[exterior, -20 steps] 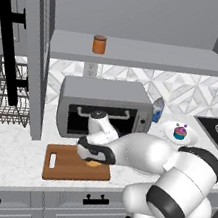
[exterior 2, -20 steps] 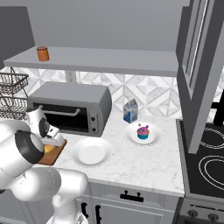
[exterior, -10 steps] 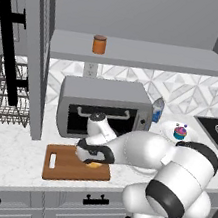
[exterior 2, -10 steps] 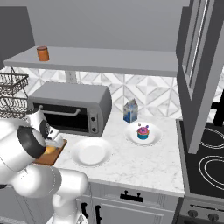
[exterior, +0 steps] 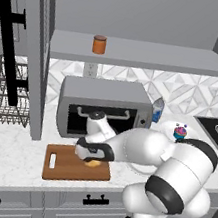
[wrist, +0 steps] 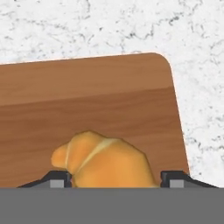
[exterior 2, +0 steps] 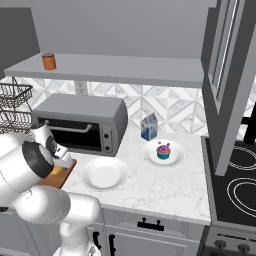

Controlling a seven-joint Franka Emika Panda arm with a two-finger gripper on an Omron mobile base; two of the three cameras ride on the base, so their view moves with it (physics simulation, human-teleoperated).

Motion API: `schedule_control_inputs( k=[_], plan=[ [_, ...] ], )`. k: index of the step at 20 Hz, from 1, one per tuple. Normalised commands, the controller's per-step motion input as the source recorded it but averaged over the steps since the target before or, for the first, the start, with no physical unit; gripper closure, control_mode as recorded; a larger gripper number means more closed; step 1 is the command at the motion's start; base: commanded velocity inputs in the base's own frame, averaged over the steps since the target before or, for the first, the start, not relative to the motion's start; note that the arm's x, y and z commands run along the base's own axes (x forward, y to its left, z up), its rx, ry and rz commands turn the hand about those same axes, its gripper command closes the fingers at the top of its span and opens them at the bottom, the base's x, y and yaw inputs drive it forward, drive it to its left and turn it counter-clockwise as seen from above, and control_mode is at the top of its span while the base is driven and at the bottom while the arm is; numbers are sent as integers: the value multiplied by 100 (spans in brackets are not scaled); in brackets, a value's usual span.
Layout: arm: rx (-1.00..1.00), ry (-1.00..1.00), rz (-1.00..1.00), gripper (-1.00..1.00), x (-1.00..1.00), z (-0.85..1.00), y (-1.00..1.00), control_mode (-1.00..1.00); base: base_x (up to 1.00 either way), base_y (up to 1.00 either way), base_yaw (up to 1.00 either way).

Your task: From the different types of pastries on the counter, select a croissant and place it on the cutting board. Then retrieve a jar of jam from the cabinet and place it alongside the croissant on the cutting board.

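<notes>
The two-finger gripper (wrist: 114,179) stands low over the flat brown wooden cutting board (wrist: 87,100), its dark fingertips (wrist: 59,179) bracketing the small golden-brown croissant (wrist: 107,162); whether they grip or have released, I cannot tell. Beyond, the orange-brown jam jar (exterior: 99,44) waits on the grey cabinet shelf (exterior: 156,56).

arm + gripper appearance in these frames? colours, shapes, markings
Glossy white arm built of rounded segments, with dark grey-black bands at the joints. White wrist ends in a black gripper body with a light grey insert. Two small dark fingertips carry grey pads. No cables or markings visible.
</notes>
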Motion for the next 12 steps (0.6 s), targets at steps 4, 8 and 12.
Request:
schedule_control_inputs(
  k=[4, 8, 12],
  plan=[
    [4, 0, -6, -100, 0, 29, 0, -100, 0, 0, 0],
    [3, -1, -3, -100, -1, 49, 0, -100, 0, 0, 0],
    [0, 0, -4, -100, -6, 45, 0, -100, 0, 0, 0]
  ],
)
